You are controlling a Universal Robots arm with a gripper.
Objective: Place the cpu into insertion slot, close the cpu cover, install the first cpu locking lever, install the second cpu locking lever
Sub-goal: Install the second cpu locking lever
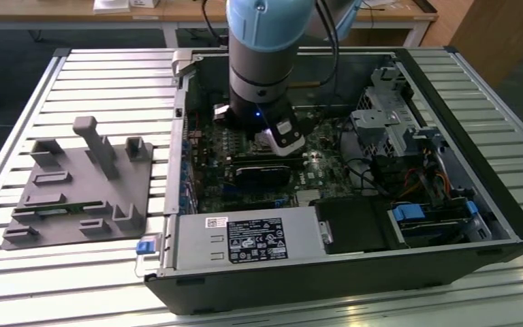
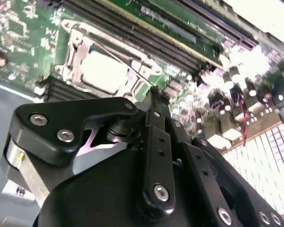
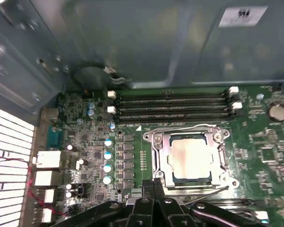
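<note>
— Right, where's the arm [image 1: 259,61] now?

— Down inside the open computer case [image 1: 334,272], which lies on the slatted desk [image 1: 25,272]. Seen in the exterior view, the hand [image 1: 284,139] hangs over the green motherboard [image 1: 321,174], near the middle of the case.

— And the cpu?

— Seated. In both wrist views the cpu [image 3: 192,158] shows its pale face in the insertion slot [image 3: 163,176], and the cpu cover [image 3: 189,134] lies flat around it, the chip showing through its window.

— Levers?

— In the first wrist view a thin locking lever [image 3: 209,195] angles out at the slot's edge nearest the hand, looking raised off the board; a second wire lever [image 2: 116,56] crosses the cover in the second wrist view.

— Is the hand gripping anything?

— The fingers [image 3: 154,187] are pressed together with nothing between them, the tips just beside the slot's rim.

— Anything else around?

— A grey fixture plate [image 1: 75,187] at nine o'clock from the case, and memory slots [image 3: 173,106] just beyond the socket.
</note>
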